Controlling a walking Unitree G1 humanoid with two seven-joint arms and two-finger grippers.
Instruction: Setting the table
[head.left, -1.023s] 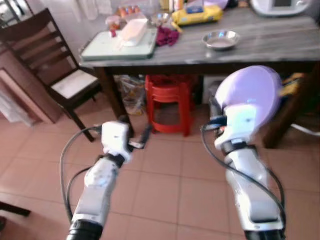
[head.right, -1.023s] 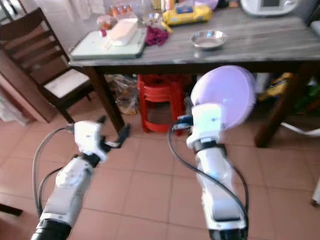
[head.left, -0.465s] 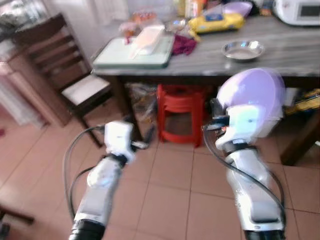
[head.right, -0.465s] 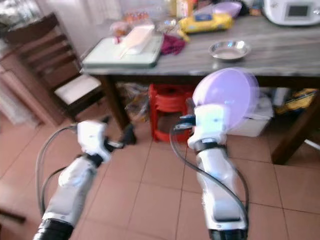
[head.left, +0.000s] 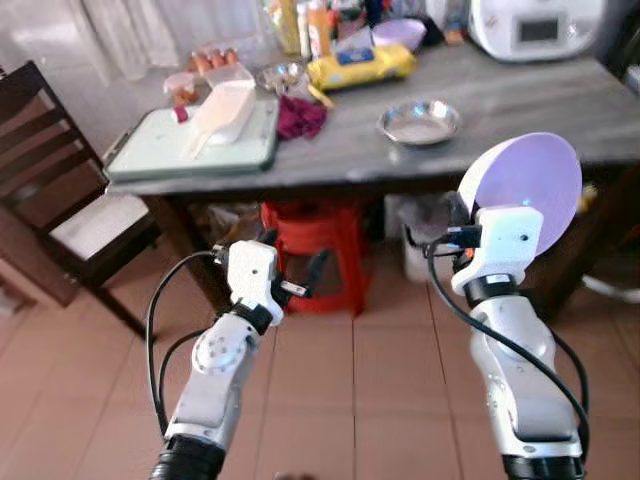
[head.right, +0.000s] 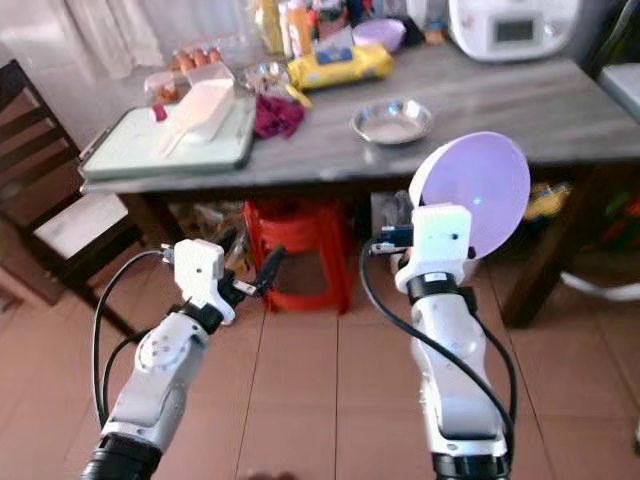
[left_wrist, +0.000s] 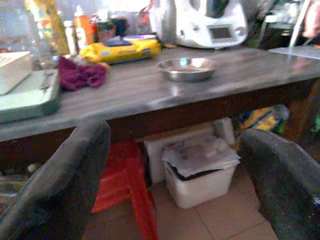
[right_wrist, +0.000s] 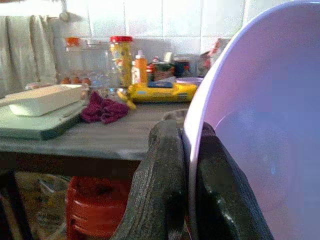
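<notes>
The right claw (head.right: 400, 240) is clamped on the rim of a lilac bowl (head.right: 478, 195), carried on edge in front of the desk (head.right: 520, 105) and not yet over it, with the desk's near edge at about 12 o'clock from the bowl. In the right wrist view the two black fingers (right_wrist: 157, 190) pinch the thin rim from both sides, one on the inside, one on the outside. It looks like a light plastic bowl, stiff enough to stand on edge without bending, and smooth, so I judge it could twist or slide in a rim pinch if it swings; the rim is the sensible place to hold it, since the bowl is too broad. The left claw (head.left: 300, 283) hangs spread apart and holds nothing, low in front of a red stool (head.left: 330, 250) under the desk. Counting now: one lilac bowl in the claw, one metal bowl (head.right: 392, 121) near the middle of the desk, one lilac bowl (head.right: 378, 33) at the far edge, one yellow packet (head.right: 325, 66) beside it, one green tray (head.right: 130, 150) at 10 o'clock with one white box (head.right: 205, 108) on it, one crumpled magenta cloth (head.right: 276, 115), one white cooker (head.right: 510, 25) at 1 o'clock, and one dark chair (head.right: 50, 200) at 9 o'clock. Several bottles stand at the back, too crowded to count.
</notes>
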